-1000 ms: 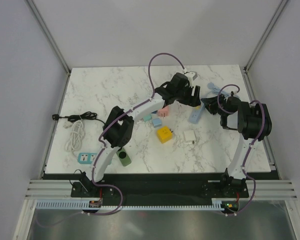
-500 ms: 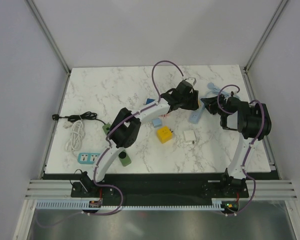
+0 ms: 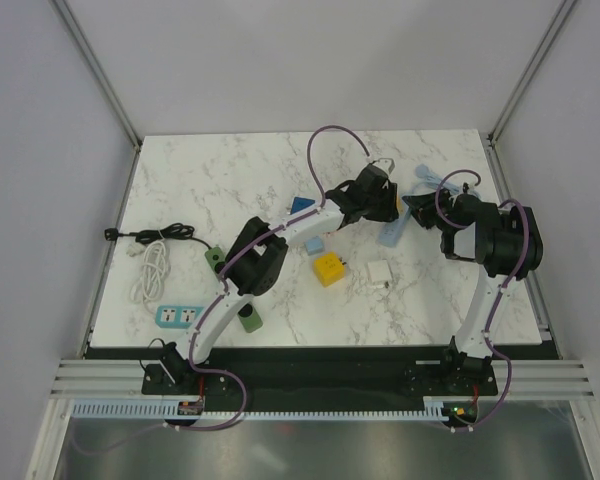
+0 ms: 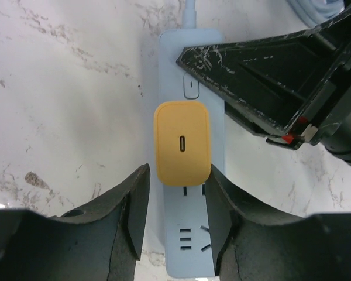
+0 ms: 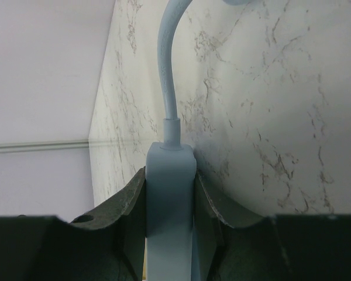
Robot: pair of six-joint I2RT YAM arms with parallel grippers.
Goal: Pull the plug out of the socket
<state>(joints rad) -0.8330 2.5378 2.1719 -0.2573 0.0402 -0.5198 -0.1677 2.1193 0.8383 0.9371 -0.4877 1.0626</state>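
A yellow-orange plug (image 4: pixel 182 143) sits in a light-blue power strip (image 4: pixel 192 249) on the marble table. My left gripper (image 4: pixel 176 171) is open, its fingers on either side of the strip, with the tips level with the plug's near end. My right gripper (image 5: pixel 170 175) is shut on the strip's cable end (image 5: pixel 170 157), and its black finger (image 4: pixel 263 76) shows beside the plug. In the top view the left gripper (image 3: pixel 378 200) and right gripper (image 3: pixel 417 211) meet over the strip (image 3: pixel 391 235), and the plug shows partly beside the left gripper's fingers.
A yellow cube (image 3: pixel 328 268) and a white adapter (image 3: pixel 380 274) lie just in front of the strip. Small pastel blocks (image 3: pixel 313 244) and a blue triangle (image 3: pixel 300 204) lie under the left arm. A white coiled cable (image 3: pixel 152 268) and a green socket strip (image 3: pixel 178 316) lie at the left.
My left arm has moved lower toward the power strip, bringing its gripper over the plug. The right arm has not moved.
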